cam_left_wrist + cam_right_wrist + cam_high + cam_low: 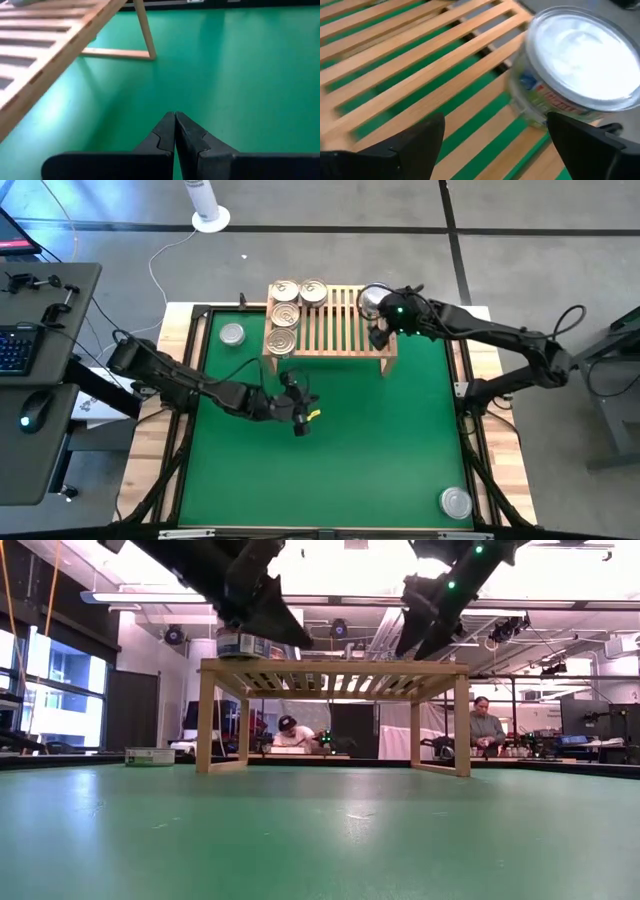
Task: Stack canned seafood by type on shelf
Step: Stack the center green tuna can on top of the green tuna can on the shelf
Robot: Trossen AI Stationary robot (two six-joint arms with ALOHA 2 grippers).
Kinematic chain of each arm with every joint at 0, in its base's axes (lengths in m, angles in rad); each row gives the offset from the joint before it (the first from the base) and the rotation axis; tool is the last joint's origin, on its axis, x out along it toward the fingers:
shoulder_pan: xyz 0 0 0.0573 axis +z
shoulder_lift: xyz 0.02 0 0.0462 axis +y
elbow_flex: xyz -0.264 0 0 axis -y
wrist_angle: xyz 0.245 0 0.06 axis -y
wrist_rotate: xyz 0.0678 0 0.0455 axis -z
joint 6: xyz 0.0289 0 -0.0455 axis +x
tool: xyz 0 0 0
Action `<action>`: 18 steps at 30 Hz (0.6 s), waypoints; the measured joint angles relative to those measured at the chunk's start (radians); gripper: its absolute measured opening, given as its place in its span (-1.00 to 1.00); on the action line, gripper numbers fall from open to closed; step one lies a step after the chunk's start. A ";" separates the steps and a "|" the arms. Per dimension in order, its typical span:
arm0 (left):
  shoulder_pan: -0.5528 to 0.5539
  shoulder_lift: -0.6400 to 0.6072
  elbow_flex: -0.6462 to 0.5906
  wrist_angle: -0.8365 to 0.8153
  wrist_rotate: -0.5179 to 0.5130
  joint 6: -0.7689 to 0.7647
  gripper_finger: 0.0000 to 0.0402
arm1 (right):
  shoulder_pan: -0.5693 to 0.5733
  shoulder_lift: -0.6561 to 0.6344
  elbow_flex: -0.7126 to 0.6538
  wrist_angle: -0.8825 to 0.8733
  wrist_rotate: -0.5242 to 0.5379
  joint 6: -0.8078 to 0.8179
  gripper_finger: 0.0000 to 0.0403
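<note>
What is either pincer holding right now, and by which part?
Nothing is held. The right pincer stands open over the shelf, with a silver-topped tin just ahead of its fingers, ungripped. The left pincer is shut and empty above the green mat.

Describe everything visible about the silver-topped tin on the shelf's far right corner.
The silver-topped tin is short and round, metal, with a plain shiny lid, raised rim and a printed label on its wall. It stands upright on the slats of the shelf at its far right corner. The right gripper is open, its fingers apart just short of the tin, not touching it.
</note>
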 joint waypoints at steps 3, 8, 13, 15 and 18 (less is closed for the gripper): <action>-0.015 0.000 -0.019 0.001 -0.015 -0.023 -1.00 | -0.019 0.012 0.000 0.024 0.046 -0.007 0.72; -0.044 0.000 -0.047 0.006 -0.047 -0.063 -1.00 | -0.046 0.013 0.000 0.034 0.050 -0.015 0.71; -0.059 0.000 -0.070 0.050 -0.057 -0.071 -1.00 | -0.066 0.013 0.000 0.034 0.050 -0.016 0.71; -0.063 0.000 -0.070 0.052 -0.057 -0.071 -1.00 | -0.072 0.013 0.000 0.036 0.053 -0.017 0.71; -0.064 0.000 -0.070 0.053 -0.057 -0.071 -1.00 | -0.079 0.013 0.000 0.042 0.071 -0.018 0.71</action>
